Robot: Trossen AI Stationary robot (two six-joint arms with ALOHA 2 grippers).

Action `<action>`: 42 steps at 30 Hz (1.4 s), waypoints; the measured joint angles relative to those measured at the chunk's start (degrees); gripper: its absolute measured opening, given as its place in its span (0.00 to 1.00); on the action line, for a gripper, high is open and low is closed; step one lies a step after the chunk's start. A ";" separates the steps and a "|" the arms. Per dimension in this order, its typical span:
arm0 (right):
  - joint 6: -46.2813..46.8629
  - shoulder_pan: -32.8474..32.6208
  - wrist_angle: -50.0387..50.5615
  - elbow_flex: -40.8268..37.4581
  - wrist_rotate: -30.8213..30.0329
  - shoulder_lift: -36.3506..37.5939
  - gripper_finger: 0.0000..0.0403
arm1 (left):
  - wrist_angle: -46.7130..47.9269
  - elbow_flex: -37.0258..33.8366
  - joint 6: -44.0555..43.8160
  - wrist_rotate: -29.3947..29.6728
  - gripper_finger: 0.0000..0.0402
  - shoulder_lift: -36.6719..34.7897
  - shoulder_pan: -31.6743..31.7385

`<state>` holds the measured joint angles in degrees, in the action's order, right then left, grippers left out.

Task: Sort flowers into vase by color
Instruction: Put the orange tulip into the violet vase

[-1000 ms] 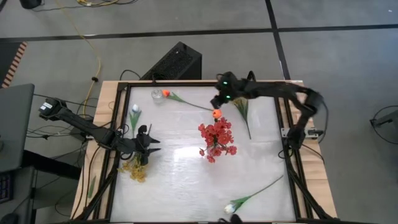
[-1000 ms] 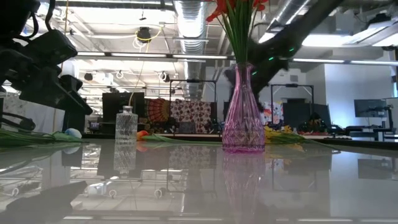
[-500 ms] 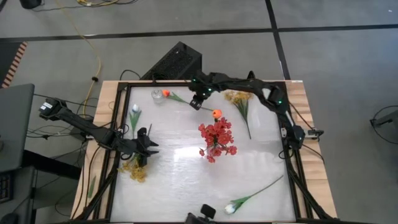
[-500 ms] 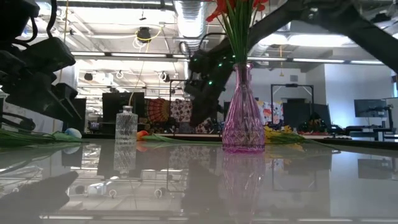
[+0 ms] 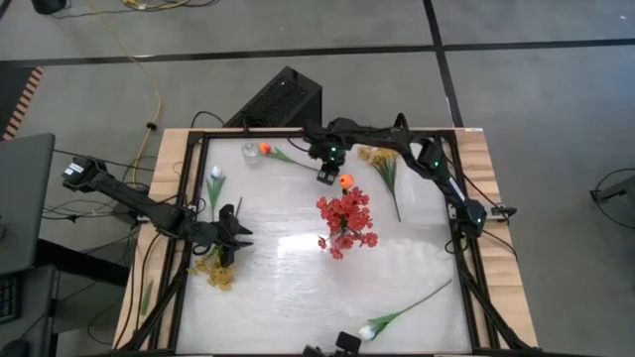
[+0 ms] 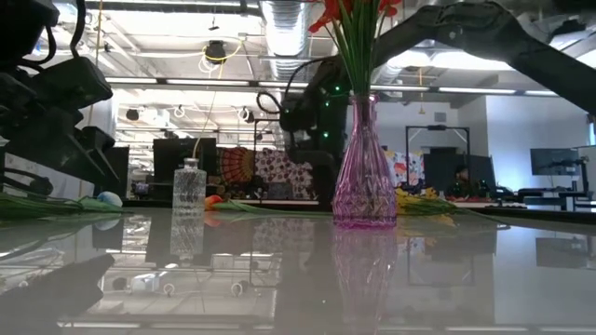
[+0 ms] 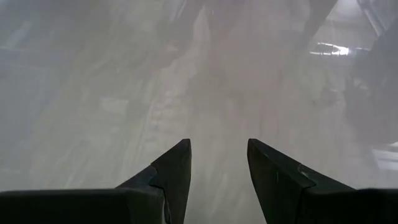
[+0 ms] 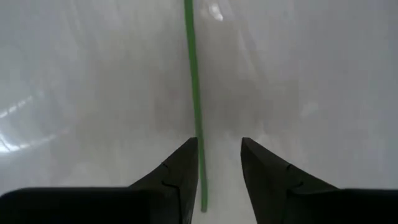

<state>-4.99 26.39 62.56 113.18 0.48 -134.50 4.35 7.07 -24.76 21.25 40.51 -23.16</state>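
Stem (image 8: 194,112) lies between right end effector (image 8: 219,163) fingers, parted.

The table (image 5: 298,297) is shiny white with a black frame. Red flowers (image 5: 344,220) with green stalks stand in a pink see-through vase (image 6: 363,177). An orange tulip (image 5: 265,149) lies at the upper left, by a clear bottle (image 6: 189,189). White tulips (image 5: 368,331) have green stems. Yellow flowers (image 5: 212,271) lie at the left. Both arms are black.
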 joint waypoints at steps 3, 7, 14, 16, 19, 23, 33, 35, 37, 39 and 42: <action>-0.07 0.04 -1.07 -3.21 -0.80 0.31 0.38 | -0.89 0.00 1.11 0.18 0.36 0.00 0.00; 1.34 0.33 -1.73 -5.32 -0.70 0.81 0.38 | -1.60 0.02 1.58 0.22 0.36 -0.02 0.00; 1.84 -0.89 3.02 -5.28 -1.04 0.66 0.24 | -1.67 0.02 2.03 0.27 0.36 -0.02 0.00; 1.70 -1.30 4.29 -5.32 -1.04 0.63 0.14 | -1.67 0.02 2.02 0.22 0.36 -0.02 0.00; 1.97 -1.56 5.83 -5.42 -0.89 1.14 0.04 | -1.67 0.02 2.02 0.11 0.36 -0.02 0.00; 3.74 -1.95 12.41 -5.91 1.10 2.17 0.05 | -1.67 0.02 1.68 -0.69 0.36 -0.02 0.00; 10.10 -4.96 17.80 -22.63 1.19 14.67 0.04 | -1.05 0.02 -0.01 -3.10 0.36 -0.04 -0.03; 12.68 -5.73 14.51 -29.87 1.64 19.89 0.04 | -1.01 0.02 -0.03 -3.10 0.36 -0.03 -0.02; 15.79 -6.40 11.51 -37.59 3.26 24.85 0.04 | -1.02 0.02 0.00 -3.09 0.36 -0.03 -0.02; 19.23 -7.42 8.91 -44.64 3.46 29.46 0.04 | -1.10 0.02 0.01 -2.97 0.36 -0.04 -0.02; 25.22 -9.05 8.07 -53.09 3.50 36.65 0.07 | -1.30 0.02 0.35 -2.72 0.36 -0.04 -0.02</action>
<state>20.23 17.34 70.63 60.08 3.98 -97.84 3.05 7.09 -24.41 18.53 40.47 -23.18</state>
